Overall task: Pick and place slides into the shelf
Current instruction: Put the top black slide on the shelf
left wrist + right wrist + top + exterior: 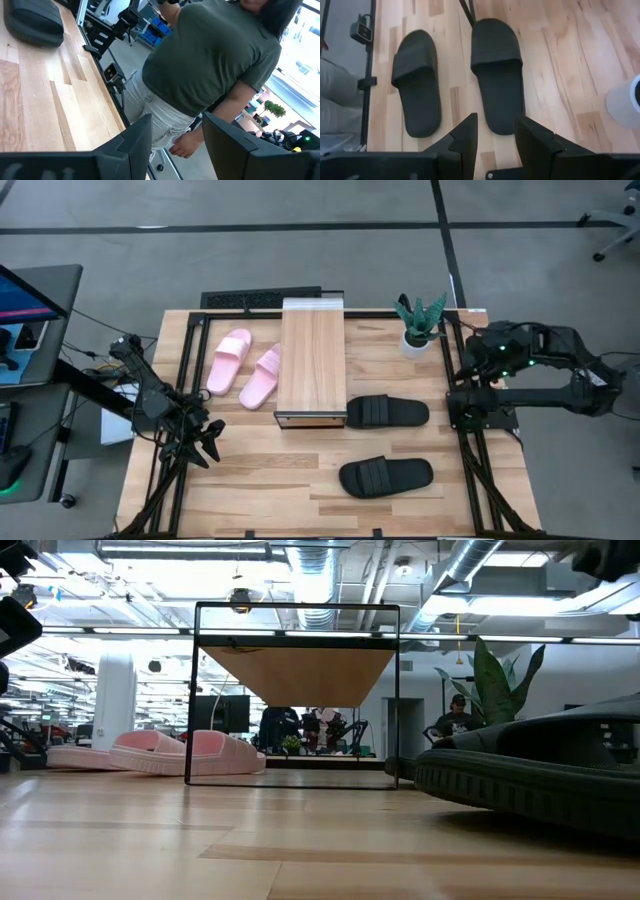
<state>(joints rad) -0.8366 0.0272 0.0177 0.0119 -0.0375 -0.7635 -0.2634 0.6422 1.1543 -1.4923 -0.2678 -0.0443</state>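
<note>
The shelf (313,365) stands in the table's middle, its light plank top on a dark frame (297,690). Two pale pink slides (230,360) (260,376) lie flat on the table left of it, soles down (190,752). Two black slides lie right of it: one (387,412) by the shelf's near right corner, the other (385,476) nearer the near edge. My left gripper (205,442) hovers open over the table's left part, touching nothing (175,135). My right gripper (496,132) is open at the right edge, pointing toward both black slides (497,70) (416,80).
A small potted plant (420,325) in a white pot (625,102) stands at the far right. A dark flat object (262,300) lies beyond the far edge. A person in a green shirt (210,55) stands off the table. Bare wood lies near the near edge (270,490).
</note>
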